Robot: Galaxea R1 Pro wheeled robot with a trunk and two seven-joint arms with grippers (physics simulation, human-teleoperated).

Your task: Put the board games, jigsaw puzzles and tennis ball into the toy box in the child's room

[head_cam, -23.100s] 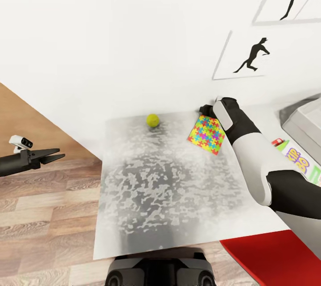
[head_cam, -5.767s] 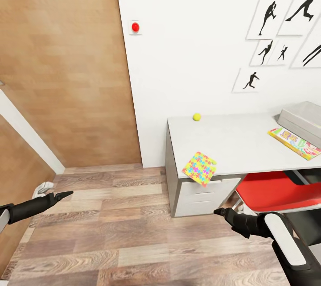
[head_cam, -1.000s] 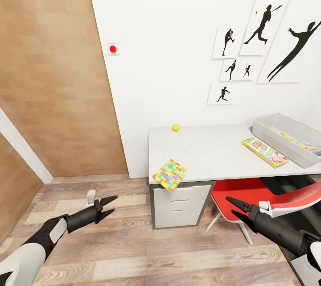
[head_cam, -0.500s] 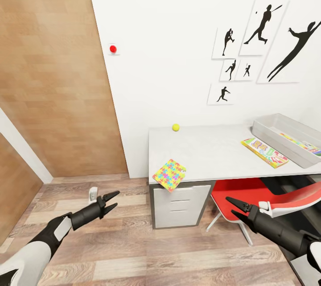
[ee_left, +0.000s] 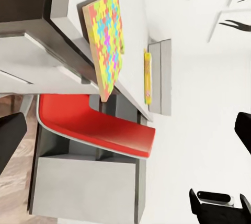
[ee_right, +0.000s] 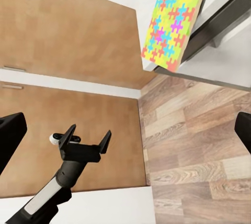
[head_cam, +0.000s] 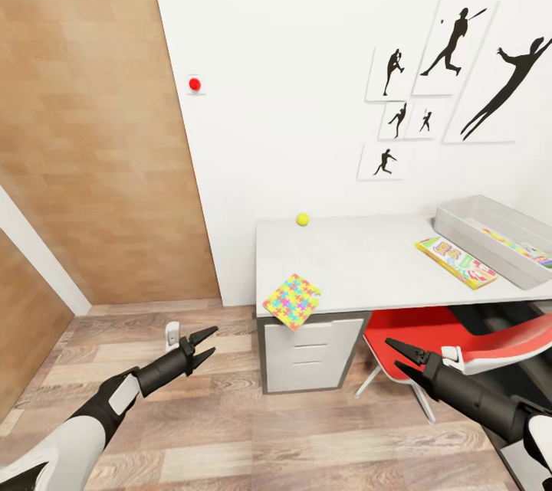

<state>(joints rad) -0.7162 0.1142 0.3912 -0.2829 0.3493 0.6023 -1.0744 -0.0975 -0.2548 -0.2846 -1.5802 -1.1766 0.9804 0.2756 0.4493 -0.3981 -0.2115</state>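
Matt white table [head_cam: 360,261], wood-plank floor [head_cam: 230,414], glossy red chair [head_cam: 429,334], matt black left gripper [head_cam: 205,346].

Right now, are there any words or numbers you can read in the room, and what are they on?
Game box on the desk: it has colourful print, but too small and blurred to read.
Flat thing inside the grey tray: it has coloured print, also too blurred to read.
Puzzle square at the desk edge: only a puzzle pattern, no words.
Wall pictures: black figures, no words.
Red button on the wall: no label I can read.
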